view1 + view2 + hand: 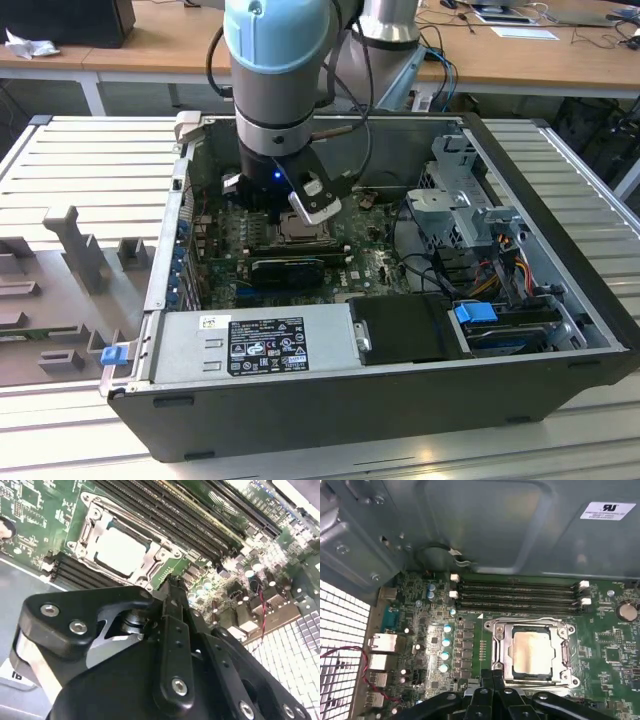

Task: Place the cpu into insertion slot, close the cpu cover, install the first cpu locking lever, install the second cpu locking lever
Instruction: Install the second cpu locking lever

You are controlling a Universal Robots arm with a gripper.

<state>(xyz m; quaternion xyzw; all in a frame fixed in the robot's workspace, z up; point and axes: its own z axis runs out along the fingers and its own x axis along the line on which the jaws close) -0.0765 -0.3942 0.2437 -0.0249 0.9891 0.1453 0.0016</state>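
Arm vertical over open PC case, gripper jaws together, empty, just beside cpu cover closed over cpu.

Large black rectangular label with rows of white print and marks, stuck on the upper face of the long silvery metal power supply box; lines too small to read. Small white sticker on the same box, just beside the black label's far corner, unreadable too. White rectangular label with dark print on the grey metal case wall in the first wrist view; wording not legible.
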